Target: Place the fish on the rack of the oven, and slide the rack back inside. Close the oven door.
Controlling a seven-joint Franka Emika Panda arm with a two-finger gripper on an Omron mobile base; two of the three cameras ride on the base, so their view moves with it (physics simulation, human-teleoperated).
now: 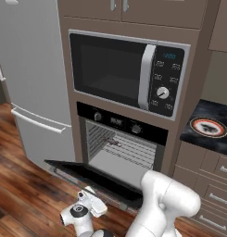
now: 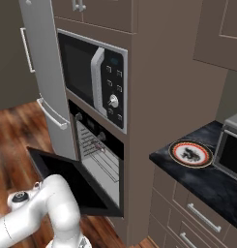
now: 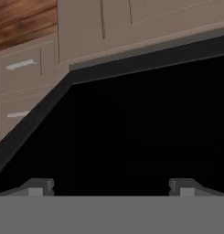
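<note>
Wood floor, taupe cabinets, oven with its oven door dropped open and the rack inside. Meanwhile the fish sits on the rack in the oven. Gripper hangs over the door glass, fingers spread wide, holding nothing. I'd guess the fish is light and slippery, so pinch across the thick middle.

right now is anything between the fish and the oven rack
Nothing visible lies between them. The oven door hangs open and the rack sits inside the oven with the fish on it. The plate is empty, off to the right on the counter.
</note>
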